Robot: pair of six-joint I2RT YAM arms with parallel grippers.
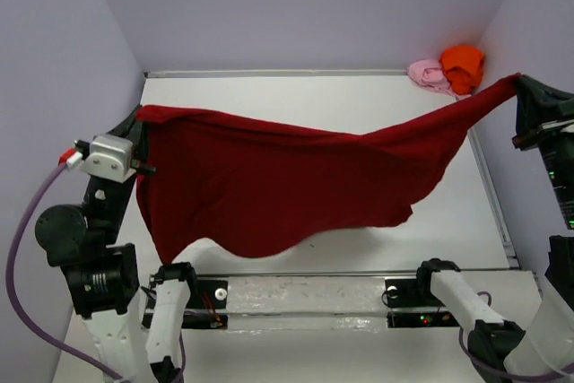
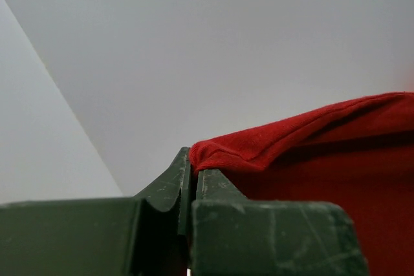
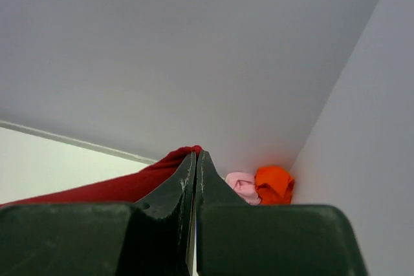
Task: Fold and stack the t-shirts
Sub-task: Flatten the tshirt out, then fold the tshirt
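Note:
The dark red t-shirt [image 1: 287, 181] hangs spread in the air above the table, stretched between both arms. My left gripper [image 1: 142, 123] is shut on its left corner [image 2: 220, 150]. My right gripper [image 1: 520, 87] is shut on its right corner, which shows in the right wrist view [image 3: 174, 159]. The shirt's lower edge droops toward the near side of the table. The bright orange t-shirt [image 1: 463, 65] and the pale pink t-shirt [image 1: 428, 74] lie crumpled together in the far right corner; both also show in the right wrist view, orange [image 3: 274, 183] and pink [image 3: 240, 185].
The white table [image 1: 269, 96] is enclosed by pale walls at the back and both sides. The arm bases stand on a mounting rail [image 1: 305, 298] at the near edge.

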